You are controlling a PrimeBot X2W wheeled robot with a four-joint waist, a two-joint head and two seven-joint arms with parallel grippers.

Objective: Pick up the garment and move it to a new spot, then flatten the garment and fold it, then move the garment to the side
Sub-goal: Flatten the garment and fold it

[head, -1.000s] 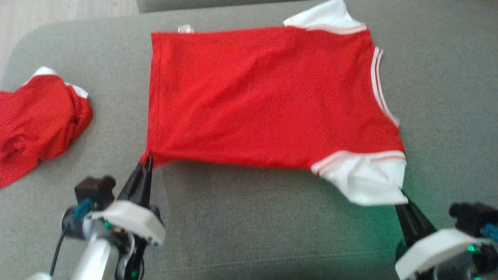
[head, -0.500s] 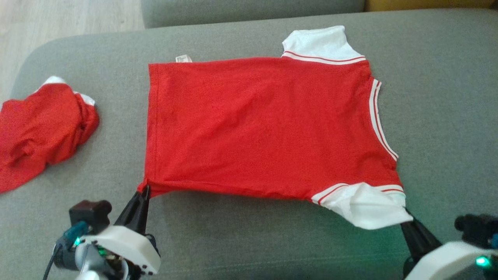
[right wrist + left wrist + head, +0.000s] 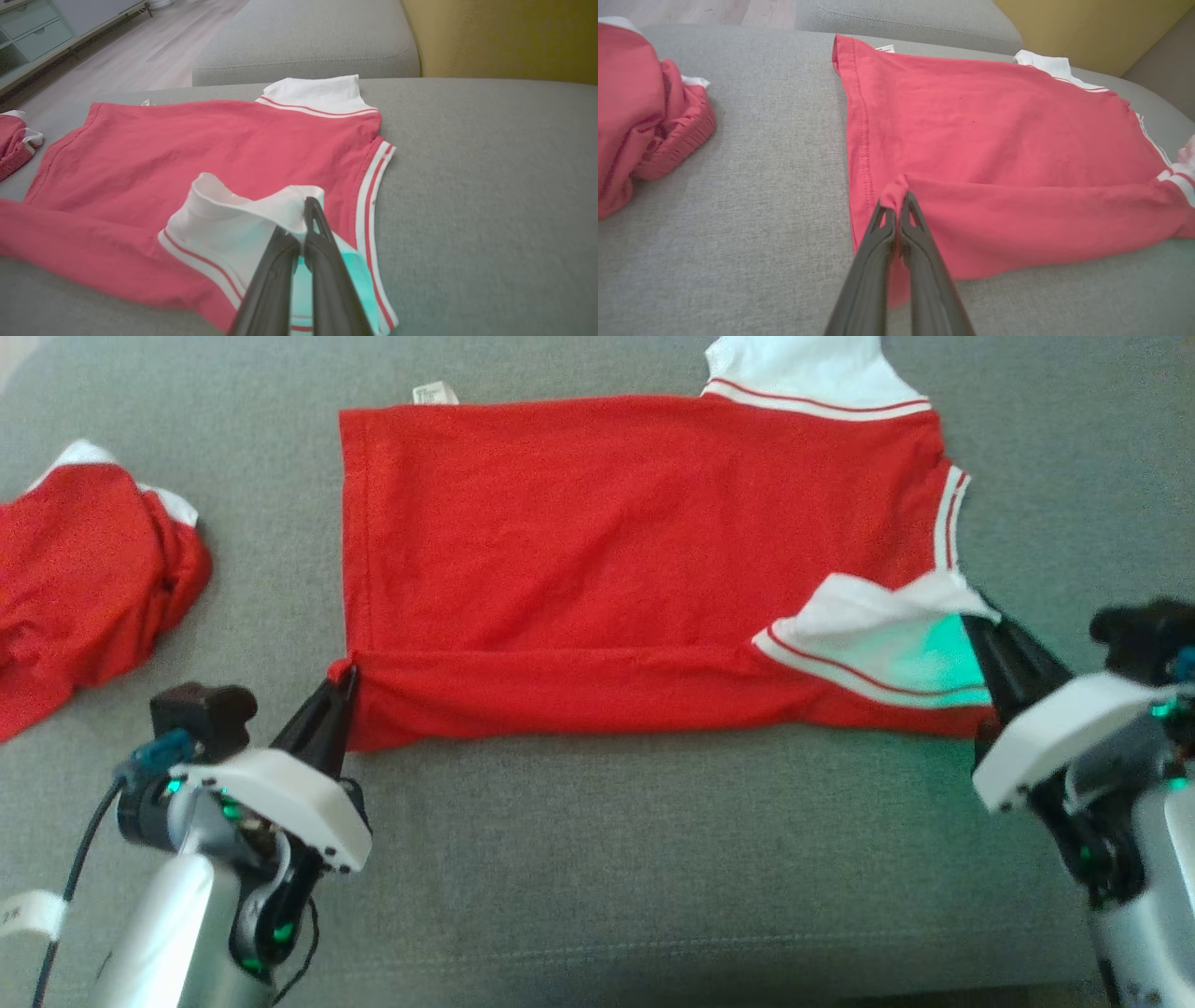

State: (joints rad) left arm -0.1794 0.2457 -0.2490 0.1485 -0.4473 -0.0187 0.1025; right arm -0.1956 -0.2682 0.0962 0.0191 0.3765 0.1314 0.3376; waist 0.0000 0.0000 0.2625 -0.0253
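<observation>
Garment [image 3: 635,551], red with white sleeves, lies spread on the grey sofa cushion [image 3: 653,859]. The left fingers [image 3: 322,723] are pinched tight on its near hem corner and the right fingers [image 3: 1013,658] on the near white sleeve [image 3: 878,635], apparently to lay the near edge over the body as a first fold. A second crumpled red garment [image 3: 84,588] sits well apart on the left, outside the fold path by my reading.

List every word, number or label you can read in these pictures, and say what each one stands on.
Care tag at the hem of the red shirt: faint print, too small and blurred to read.
White tag on the black cable: dark marks, too blurred to read for sure.
I can make out no other writing.
</observation>
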